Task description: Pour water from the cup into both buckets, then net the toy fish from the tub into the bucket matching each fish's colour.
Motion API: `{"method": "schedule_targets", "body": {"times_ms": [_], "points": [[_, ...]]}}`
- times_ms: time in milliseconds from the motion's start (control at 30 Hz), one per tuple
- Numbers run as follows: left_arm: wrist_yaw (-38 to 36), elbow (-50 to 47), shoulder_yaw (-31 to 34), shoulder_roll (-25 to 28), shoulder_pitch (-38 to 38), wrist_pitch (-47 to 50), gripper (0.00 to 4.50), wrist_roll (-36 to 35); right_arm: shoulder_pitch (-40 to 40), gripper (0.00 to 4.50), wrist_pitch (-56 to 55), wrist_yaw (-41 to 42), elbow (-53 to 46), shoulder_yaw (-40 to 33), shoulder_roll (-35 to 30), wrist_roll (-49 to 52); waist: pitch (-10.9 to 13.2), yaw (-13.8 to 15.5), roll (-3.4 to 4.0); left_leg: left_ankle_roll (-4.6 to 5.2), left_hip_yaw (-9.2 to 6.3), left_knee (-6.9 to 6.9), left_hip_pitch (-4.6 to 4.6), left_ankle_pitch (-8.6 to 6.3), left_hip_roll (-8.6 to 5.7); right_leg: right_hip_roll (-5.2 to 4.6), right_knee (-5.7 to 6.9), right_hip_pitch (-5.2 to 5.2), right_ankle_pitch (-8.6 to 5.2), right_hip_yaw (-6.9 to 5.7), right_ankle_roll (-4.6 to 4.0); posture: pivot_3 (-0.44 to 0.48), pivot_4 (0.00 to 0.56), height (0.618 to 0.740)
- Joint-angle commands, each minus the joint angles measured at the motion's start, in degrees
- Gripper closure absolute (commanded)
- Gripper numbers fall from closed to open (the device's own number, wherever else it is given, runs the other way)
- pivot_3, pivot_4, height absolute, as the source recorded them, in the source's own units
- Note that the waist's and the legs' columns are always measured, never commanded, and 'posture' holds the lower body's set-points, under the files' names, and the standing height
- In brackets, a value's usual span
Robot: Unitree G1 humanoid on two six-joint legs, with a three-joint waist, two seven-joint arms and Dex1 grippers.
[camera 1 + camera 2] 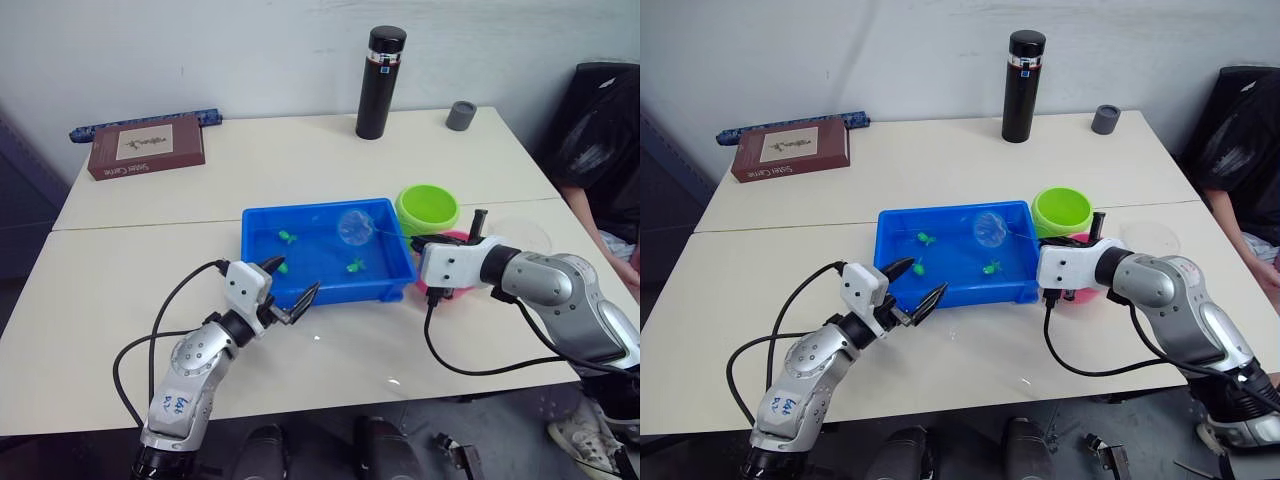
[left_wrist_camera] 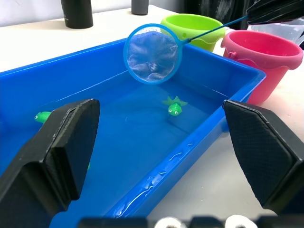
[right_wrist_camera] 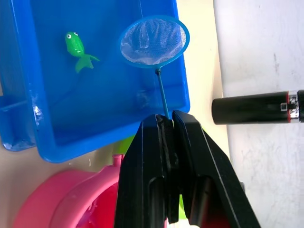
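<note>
Right tool (image 3: 166, 124) pinches the net (image 3: 153, 41) handle; left tool (image 1: 288, 292) gapes empty.

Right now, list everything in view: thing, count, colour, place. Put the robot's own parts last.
tub: one, bright blue, table centre, holding water.
toy fish: three seen, green, in the tub.
net: one, blue rim, held over the tub's far right part.
green bucket: one, lime, right of the tub.
pink bucket: one, pink, beside the green bucket, nearer the robot.
cup: one, clear, right of the buckets.
flask: one, black, upright at the table's far side.
small cup: one, grey, right of the flask.
book: one, brown, far left.
person: one, dark clothing, at the right edge.
left gripper: open, at the tub's near rim.
right gripper: shut on the net's handle.
</note>
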Motion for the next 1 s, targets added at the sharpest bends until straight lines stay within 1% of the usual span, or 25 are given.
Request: {"method": "schedule_targets", "body": {"times_ms": [33,133,267,367,667,800,900,1000], "points": [[-0.1,-2.4,-0.5,-0.3,0.2,-1.3,0.04,0.1,-1.2,4.5,-2.0,0.7,1.2,-2.1,-1.7,-0.9,0.0,0.0,0.0,0.0,0.0,0.0,0.0,0.0,0.0,0.0,0.0,0.0,0.0,0.0,0.0,0.0,0.15,0.74],[0.1,-2.4,-0.6,-0.4,0.4,-1.4,0.04,0.1,-1.5,4.5,-1.7,1.9,1.4,-2.7,-1.7,0.2,0.0,0.0,0.0,0.0,0.0,0.0,0.0,0.0,0.0,0.0,0.0,0.0,0.0,0.0,0.0,0.0,0.15,0.74],[0.2,-2.3,-0.7,-0.5,0.4,-1.4,0.04,0.2,-2.5,4.5,9.0,6.8,-1.8,-5.0,0.4,7.7,0.0,-0.1,0.0,0.0,0.0,0.0,0.0,0.0,0.01,0.0,0.01,0.0,0.0,0.0,0.0,0.0,0.15,0.74],[0.2,-2.3,-0.7,-0.5,0.4,-1.4,0.04,0.2,-4.6,4.5,15.2,8.7,-3.4,-5.8,1.4,10.7,0.0,-0.1,0.0,0.0,0.01,0.0,0.0,0.0,0.03,0.0,0.03,-0.01,0.0,0.02,0.0,0.0,0.15,0.74],[0.4,-2.1,-1.1,-0.8,0.2,-1.6,0.04,0.2,-9.1,4.5,25.9,12.5,-3.8,-5.7,1.2,15.0,0.0,0.0,0.0,0.0,-0.01,-0.02,-0.01,-0.01,0.02,-0.03,-0.01,-0.01,0.0,0.0,-0.01,0.0,0.15,0.74],[0.6,-2.2,-1.1,-0.8,0.1,-1.4,0.04,0.2,-12.6,4.5,38.4,15.0,-4.1,-7.3,2.0,21.6,0.0,-0.1,0.0,0.0,-0.01,-0.01,-0.01,-0.01,0.03,-0.04,0.0,-0.01,0.0,0.0,-0.01,0.0,0.15,0.74],[0.7,-2.2,-1.1,-0.9,0.0,-1.4,0.04,0.2,-15.9,4.5,45.3,16.8,-3.2,-7.2,1.1,25.0,0.0,-0.1,0.0,0.0,-0.01,-0.02,-0.01,-0.01,0.05,-0.04,0.03,-0.04,-0.01,0.0,-0.02,0.0,0.15,0.74],[0.7,-2.2,-1.1,-0.9,0.0,-1.3,0.04,0.1,-18.2,4.5,49.2,18.2,-2.4,-6.5,0.0,27.2,0.0,0.0,0.0,0.0,-0.02,-0.03,-0.02,-0.01,0.05,-0.04,0.04,-0.07,-0.02,-0.01,-0.04,0.0,0.15,0.74]]}}
